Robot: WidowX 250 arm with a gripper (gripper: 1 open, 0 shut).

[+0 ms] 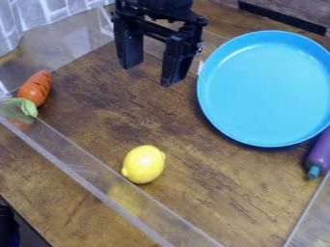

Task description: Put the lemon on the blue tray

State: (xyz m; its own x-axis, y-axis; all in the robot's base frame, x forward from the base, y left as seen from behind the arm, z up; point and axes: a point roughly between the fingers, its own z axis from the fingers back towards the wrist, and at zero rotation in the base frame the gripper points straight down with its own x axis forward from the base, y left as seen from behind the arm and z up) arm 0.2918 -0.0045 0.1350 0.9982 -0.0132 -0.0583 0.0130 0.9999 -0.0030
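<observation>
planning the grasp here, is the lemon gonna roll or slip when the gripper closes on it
The lemon is a rounded oval lying free on the flat wooden table, so a nudge would probably roll it. Its skin looks smooth and glossy, so it may slip between the fingers of the open gripper. It looks firm, unlikely to squash.

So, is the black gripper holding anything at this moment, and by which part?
Nothing is held. The black gripper hangs open above the wooden table, with empty space between its fingers. The small yellow glossy lemon lies apart, untouched.

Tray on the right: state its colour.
Bright sky blue, plain, with no pattern; tray, camera view.
</observation>
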